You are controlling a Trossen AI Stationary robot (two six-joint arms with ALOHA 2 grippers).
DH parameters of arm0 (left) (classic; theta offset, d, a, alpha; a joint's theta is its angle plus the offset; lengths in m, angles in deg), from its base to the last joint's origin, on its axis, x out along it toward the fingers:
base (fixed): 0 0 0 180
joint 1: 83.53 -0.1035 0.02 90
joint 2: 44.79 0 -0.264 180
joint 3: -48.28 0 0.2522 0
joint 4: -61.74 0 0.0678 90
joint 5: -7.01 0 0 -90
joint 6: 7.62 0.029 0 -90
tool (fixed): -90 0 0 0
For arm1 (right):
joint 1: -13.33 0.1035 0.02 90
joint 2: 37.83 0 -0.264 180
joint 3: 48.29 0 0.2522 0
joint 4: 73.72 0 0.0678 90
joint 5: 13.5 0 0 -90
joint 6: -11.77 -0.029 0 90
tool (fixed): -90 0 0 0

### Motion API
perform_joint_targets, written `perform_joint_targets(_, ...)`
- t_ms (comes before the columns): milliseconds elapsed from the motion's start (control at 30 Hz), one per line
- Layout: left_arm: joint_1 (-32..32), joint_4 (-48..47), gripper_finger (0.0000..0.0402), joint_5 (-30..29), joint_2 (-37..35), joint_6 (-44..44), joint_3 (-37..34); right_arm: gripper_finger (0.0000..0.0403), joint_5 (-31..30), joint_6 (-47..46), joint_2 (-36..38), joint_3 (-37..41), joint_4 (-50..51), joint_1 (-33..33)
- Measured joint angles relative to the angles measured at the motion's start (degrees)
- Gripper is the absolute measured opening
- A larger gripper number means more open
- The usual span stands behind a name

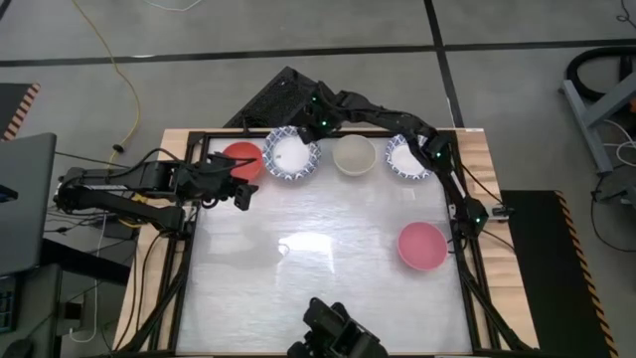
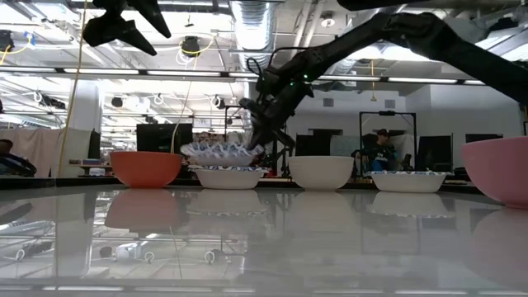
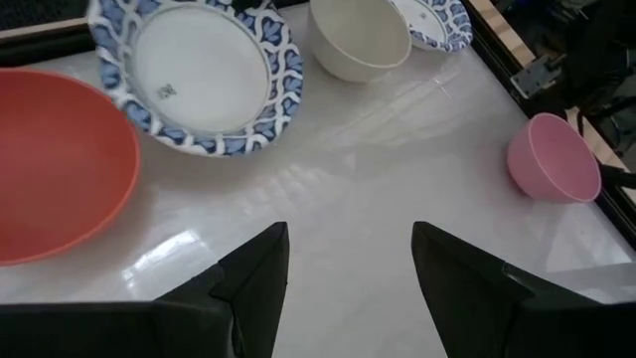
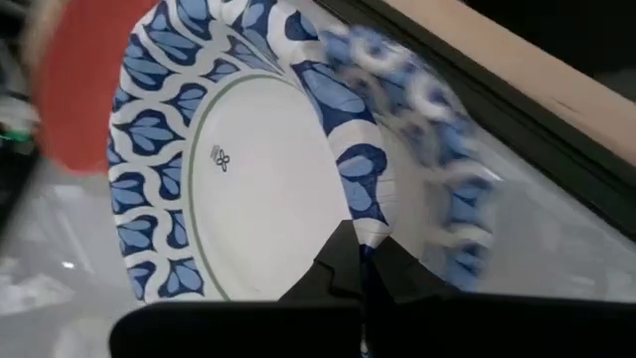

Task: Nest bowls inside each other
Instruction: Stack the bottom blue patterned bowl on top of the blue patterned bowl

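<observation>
A blue-rimmed bowl (image 4: 248,169) is held by the rim in the clamped right end effector (image 4: 363,264), above another blue-rimmed bowl (image 2: 229,177). The left end effector (image 3: 348,268) is parted beside the red bowl (image 1: 241,160). The cream bowl (image 1: 353,155) and pink bowl (image 1: 422,245) are judged unnested.

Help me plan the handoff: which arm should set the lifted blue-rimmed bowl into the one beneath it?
Right. The right gripper is shut on the blue-rimmed bowl, above another one. The left gripper hangs open and empty.

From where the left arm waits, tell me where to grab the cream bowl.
Take the cream bowl by its thin upright rim from above, one jaw inside, one outside. It sits upright and empty, apart from the patterned bowl beside it, so its near edge looks free.
</observation>
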Motion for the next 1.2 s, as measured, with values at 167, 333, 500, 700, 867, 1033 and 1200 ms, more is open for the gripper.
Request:
perform_joint_targets(167,0.0,0.0,0.0203,0.0,0.0,0.0,0.0,0.0007,-0.3,0.9,0.0,0.2,1.4,-1.4)
perform_joint_targets(333,0.0,0.0,0.0203,0.0,0.0,0.0,0.0,0.0007,-0.3,1.4,0.0,0.2,0.4,-2.1)
perform_joint_targets(500,0.0,0.0,0.0203,0.0,0.0,0.0,0.0,0.0007,1.4,1.2,-1.2,0.2,-0.9,-1.7)
perform_joint_targets(700,0.0,-0.1,0.0203,0.0,0.0,0.0,0.0,0.0007,2.8,0.9,-3.7,0.3,-0.5,-1.1)
perform_joint_targets(867,0.0,-0.1,0.0203,0.0,0.0,0.0,0.0,0.0007,2.1,1.2,-3.7,0.2,-1.6,-1.0)
perform_joint_targets(1033,0.0,-0.1,0.0203,-0.1,0.0,0.0,0.0,0.0007,2.8,1.0,-3.7,0.2,-0.5,-1.5)
perform_joint_targets(1200,0.0,-0.1,0.0203,-0.3,0.0,0.0,0.0,0.0022,2.8,1.3,-4.4,0.3,-0.6,-1.2)
